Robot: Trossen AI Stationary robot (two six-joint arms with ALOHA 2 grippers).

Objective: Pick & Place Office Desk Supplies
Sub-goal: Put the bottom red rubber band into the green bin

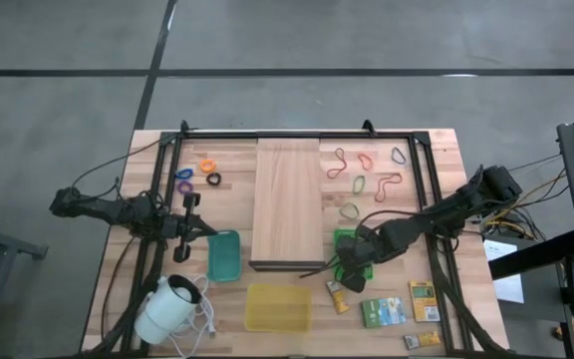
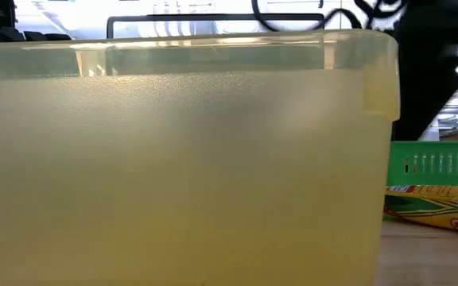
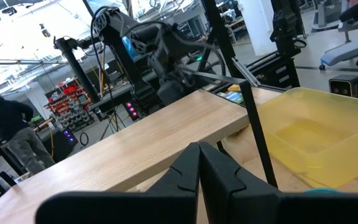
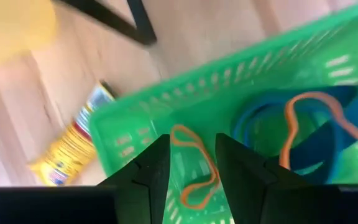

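The right tool point(image 4: 191, 165) hangs just above the green basket point(image 4: 278, 68), its two fingers parted and holding nothing. Directly between and below them an orange rubber band point(image 4: 194, 165) lies flat on the basket floor, drawn out into a narrow loop whose long axis runs in line with the gap of the fingers. Beside it lie a blue band point(image 4: 260, 121) and a second orange band point(image 4: 319, 124), loosely curled and with no clear direction.

The risk, I judge, is that the thin loop catches on a fingertip when the tool lifts and comes out of the basket again.

Farther off, more bands point(image 1: 367, 170) lie scattered on the table point(image 1: 436, 150) beyond the long wooden board point(image 1: 287, 199). They are thin and flat, so a pinch may slip. The left tool point(image 3: 199, 177) is clenched and empty and waits beside the teal tray point(image 1: 223, 254).
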